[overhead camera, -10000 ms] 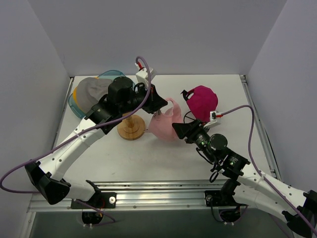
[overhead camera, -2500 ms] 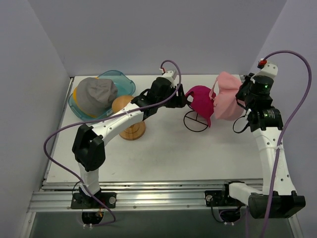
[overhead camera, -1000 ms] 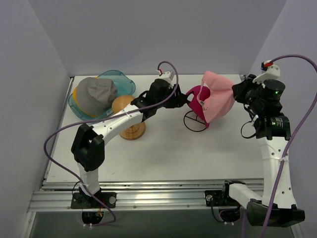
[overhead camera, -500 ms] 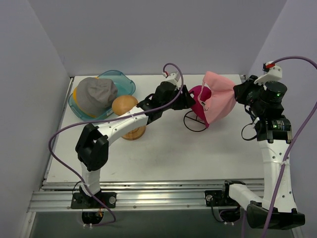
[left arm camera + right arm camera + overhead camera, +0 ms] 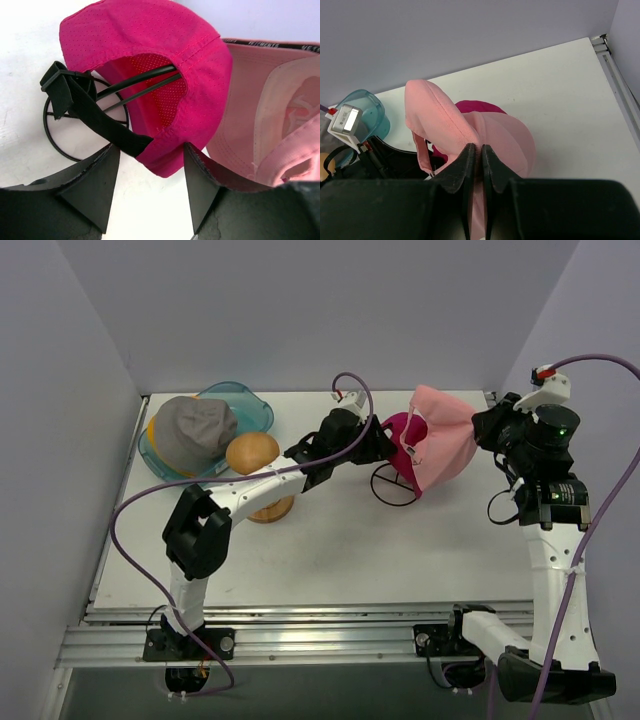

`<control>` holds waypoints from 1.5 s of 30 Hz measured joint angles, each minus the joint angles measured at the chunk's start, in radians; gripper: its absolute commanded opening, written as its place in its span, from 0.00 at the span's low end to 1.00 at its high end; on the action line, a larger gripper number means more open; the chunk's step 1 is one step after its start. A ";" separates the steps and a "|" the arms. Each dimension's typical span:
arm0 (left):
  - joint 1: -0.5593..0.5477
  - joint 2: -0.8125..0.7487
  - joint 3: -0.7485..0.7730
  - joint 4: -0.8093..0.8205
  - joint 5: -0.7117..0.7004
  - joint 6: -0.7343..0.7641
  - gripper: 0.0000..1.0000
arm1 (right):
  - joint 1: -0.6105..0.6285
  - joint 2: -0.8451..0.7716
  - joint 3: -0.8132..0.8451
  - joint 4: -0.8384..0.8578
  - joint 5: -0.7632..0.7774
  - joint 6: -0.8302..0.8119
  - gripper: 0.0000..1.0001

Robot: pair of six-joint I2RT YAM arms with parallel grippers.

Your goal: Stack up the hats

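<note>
Up top, the light pink cap point(image 5: 445, 435) covers only the right part of the magenta cap point(image 5: 397, 433), and the grey cap point(image 5: 195, 430) hides the yellow-orange bucket hat point(image 5: 151, 430) down to a thin rim. In the left wrist view the light pink cap runs off the right edge. In the right wrist view the right gripper point(image 5: 475, 148) blocks its lower part.

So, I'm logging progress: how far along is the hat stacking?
Done: the magenta cap stands as base. In hand: the right gripper, jaws shut, holds the light pink cap half over it; the left gripper hovers open at its rear. Left: the grey cap and yellow hat in the tub.
</note>
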 measured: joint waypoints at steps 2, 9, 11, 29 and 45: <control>0.000 0.002 0.000 0.020 0.003 -0.008 0.50 | 0.000 -0.001 0.000 0.000 0.000 0.000 0.00; 0.000 0.004 0.000 0.045 0.009 -0.024 0.03 | 0.000 -0.003 0.000 0.000 0.001 0.000 0.00; 0.000 0.004 0.000 0.045 0.009 -0.021 0.02 | 0.000 -0.003 0.000 0.000 0.001 0.000 0.00; 0.031 -0.029 -0.100 0.056 -0.001 0.034 0.11 | -0.006 0.045 -0.021 0.000 -0.027 -0.010 0.00; 0.036 -0.093 -0.140 0.040 -0.011 0.087 0.52 | -0.032 0.123 -0.022 0.025 -0.116 -0.043 0.00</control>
